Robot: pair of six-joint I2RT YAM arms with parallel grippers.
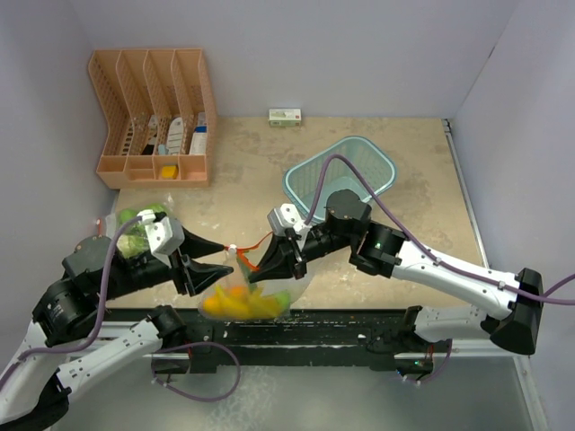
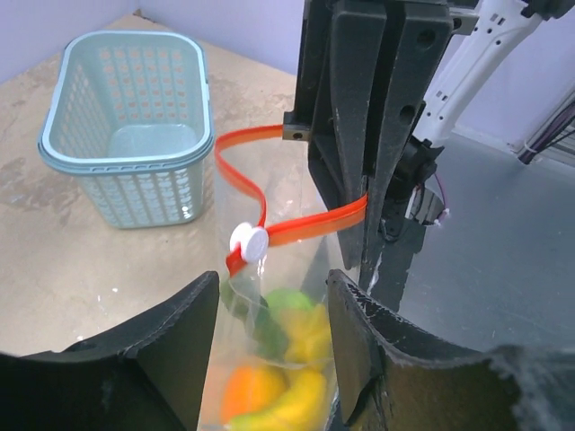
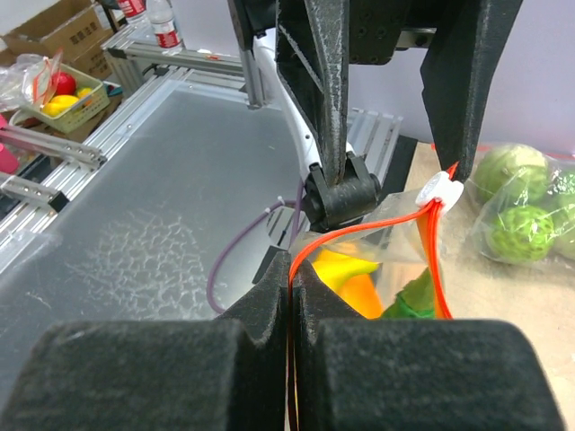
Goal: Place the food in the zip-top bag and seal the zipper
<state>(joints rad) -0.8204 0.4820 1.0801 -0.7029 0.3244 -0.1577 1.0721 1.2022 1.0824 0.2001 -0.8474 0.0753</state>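
Two clear bags: the zip-top bag [image 2: 269,301] hangs at the near table edge, holding glossy yellow, orange and green food [image 1: 238,303]; another wraps several pale-green cabbages [image 3: 517,202].
Zipper [image 2: 310,223]: orange strip, round white slider [image 2: 249,242].
Right gripper [image 3: 289,292]: fingers clamped on the strip.
Left gripper [image 1: 229,259]: fingers spread, straddling the bag.
Basket [image 1: 341,175]: teal perforated plastic.

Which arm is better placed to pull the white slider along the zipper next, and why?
Left. The left gripper is open, with the white slider right by its jaws; the right gripper is shut on the red zipper strip, anchoring the bag.
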